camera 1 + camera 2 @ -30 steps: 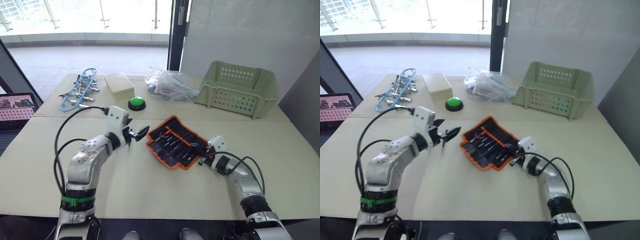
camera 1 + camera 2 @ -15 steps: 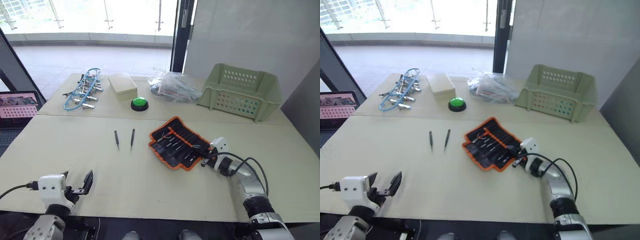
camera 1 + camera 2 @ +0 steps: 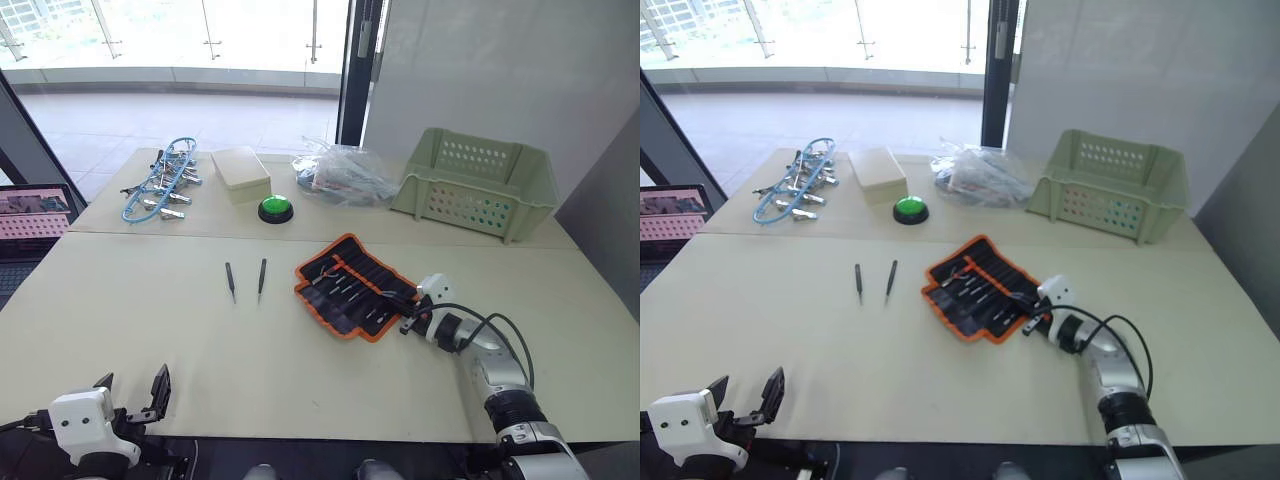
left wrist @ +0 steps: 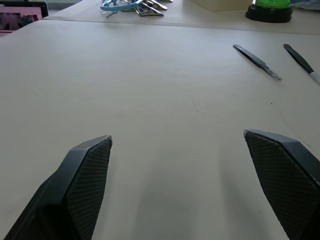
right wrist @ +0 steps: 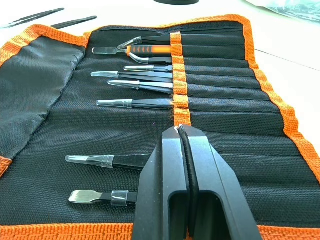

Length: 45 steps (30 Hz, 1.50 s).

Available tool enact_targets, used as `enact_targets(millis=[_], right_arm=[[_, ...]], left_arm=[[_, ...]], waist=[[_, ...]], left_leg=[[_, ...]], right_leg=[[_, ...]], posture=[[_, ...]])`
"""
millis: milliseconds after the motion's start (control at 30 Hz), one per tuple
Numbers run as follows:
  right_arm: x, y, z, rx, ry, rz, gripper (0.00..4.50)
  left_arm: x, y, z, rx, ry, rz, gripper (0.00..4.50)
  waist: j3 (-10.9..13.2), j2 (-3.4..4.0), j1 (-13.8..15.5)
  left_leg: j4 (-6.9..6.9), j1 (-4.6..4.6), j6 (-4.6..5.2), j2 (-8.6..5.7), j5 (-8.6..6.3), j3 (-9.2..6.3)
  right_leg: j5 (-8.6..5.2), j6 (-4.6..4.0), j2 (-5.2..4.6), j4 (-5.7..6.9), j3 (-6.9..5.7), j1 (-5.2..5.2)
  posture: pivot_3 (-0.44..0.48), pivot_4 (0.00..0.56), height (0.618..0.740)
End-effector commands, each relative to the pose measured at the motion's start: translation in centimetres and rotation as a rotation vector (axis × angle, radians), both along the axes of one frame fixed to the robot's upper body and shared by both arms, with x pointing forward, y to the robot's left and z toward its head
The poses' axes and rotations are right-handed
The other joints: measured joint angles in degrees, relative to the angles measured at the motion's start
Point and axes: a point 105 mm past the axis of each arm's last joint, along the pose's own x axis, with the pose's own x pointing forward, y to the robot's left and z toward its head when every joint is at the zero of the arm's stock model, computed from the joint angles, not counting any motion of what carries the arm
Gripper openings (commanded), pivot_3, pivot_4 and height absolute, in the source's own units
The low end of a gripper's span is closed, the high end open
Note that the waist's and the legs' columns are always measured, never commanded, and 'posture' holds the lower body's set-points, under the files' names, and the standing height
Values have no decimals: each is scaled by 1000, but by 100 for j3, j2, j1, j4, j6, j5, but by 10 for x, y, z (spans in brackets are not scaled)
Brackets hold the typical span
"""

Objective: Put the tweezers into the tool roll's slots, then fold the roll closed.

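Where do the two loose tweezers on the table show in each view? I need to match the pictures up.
Left eye view: the two loose tweezers lie on the table, left of the tool roll.
Right eye view: same spot, left of the roll.
Left wrist view: far ahead, beyond the open left gripper.
Right wrist view: past the roll's far edge.
Shared landmark: green button.

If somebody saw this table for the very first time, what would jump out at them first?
The open tool roll with its bright orange edging lies at the middle of the table, several tools tucked in its slots, and the shut right gripper rests at its near right edge. Left of it, two loose black tweezers lie side by side on bare tabletop. At the back sit a green button and a pale green basket.
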Motion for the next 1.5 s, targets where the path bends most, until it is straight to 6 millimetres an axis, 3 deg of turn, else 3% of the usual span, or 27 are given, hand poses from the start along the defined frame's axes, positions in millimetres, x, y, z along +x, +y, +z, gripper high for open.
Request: enact_targets(millis=[33, 167, 333, 567, 1033, 1167, 1500], right_arm=[[-21, -1, -52, -71, 204, 21, 0], [-21, -2, -52, -67, 202, 9, 0], [-23, -3, -52, -69, 198, 2, 0], [-21, -5, -48, -66, 185, -16, 0], [-20, -5, -45, -67, 176, -33, 0], [-19, -8, -44, -72, 173, -45, 0], [-21, -8, -44, -67, 167, -58, 0]], left_arm=[[12, -9, 20, 43, -63, -44, 4477], [30, -14, 30, 47, -79, -56, 4477], [63, -37, 40, -10, -90, -77, 4477], [95, -58, 33, -64, 35, -86, 4477], [153, -62, 33, -109, 99, -61, 4477], [168, -68, 33, -120, 119, -70, 3366], [190, -81, 24, -138, 155, -35, 3366]], waist=[[1, 1, 1], [1, 2, 0], [-4, -3, 15], [-16, 4, 0], [-16, 4, 29], [-16, 4, 37], [-17, 2, 75]], left_leg=[[0, 0, 0, 1, 0, 0], [0, 0, 0, 0, 0, -2], [0, 2, 0, -1, 1, -4], [0, 4, 0, -5, 1, -8], [0, 4, -3, -9, 2, -11], [0, 3, -4, -10, 3, -11], [0, 3, -5, -13, 3, -12]], right_leg=[[0, 0, 1, 0, -1, 0], [1, -1, 1, 2, -2, 0], [2, -2, 1, 7, -3, 2], [3, -2, 0, 19, -3, 0], [4, -3, -1, 22, -5, -2], [4, -2, -2, 23, -5, -2], [5, 0, -3, 23, -5, -4]], posture=[[0, 150, 740], [0, 150, 740], [0, 150, 740], [0, 150, 740], [0, 150, 740], [0, 150, 740], [0, 150, 740]])
